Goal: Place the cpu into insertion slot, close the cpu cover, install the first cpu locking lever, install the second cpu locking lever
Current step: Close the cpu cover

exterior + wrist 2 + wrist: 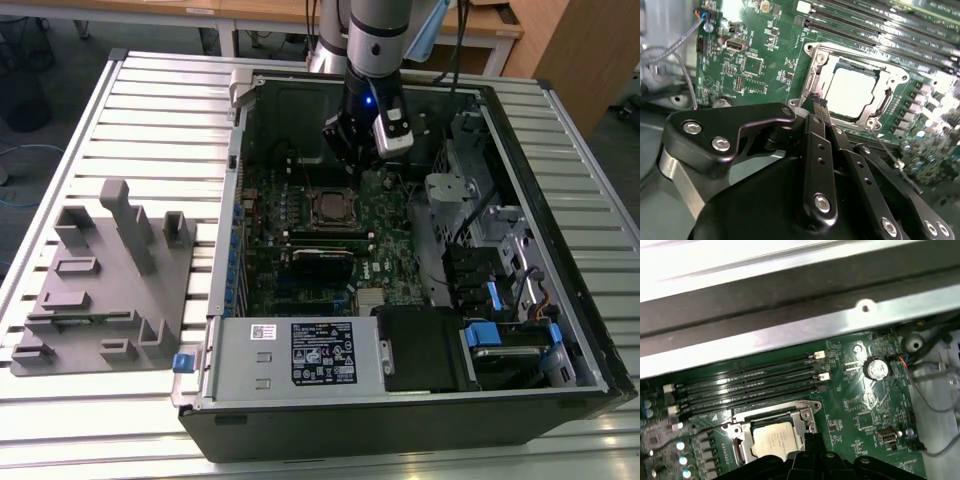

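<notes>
The cpu [852,92] lies flat in the insertion slot [330,208] on the green board, its silver-grey top showing. The cpu cover [891,79] lies down over it as a metal frame, with the chip seen through its window. In the first wrist view the cpu [777,440] and the cpu cover [805,414] sit just ahead of my fingers. A thin wire lever [886,146] runs along one side of the socket. My gripper [817,102] hovers beside the socket's edge, shut with nothing in it. In the exterior view my gripper [358,160] hangs just behind the socket.
The board sits inside an open computer case [230,330] on a slatted table. Long black memory slots [747,382] run beside the socket. A black card [322,262], a drive cage [470,200] and cables crowd the case. A grey fixture block [100,290] stands at the exterior view's left.
</notes>
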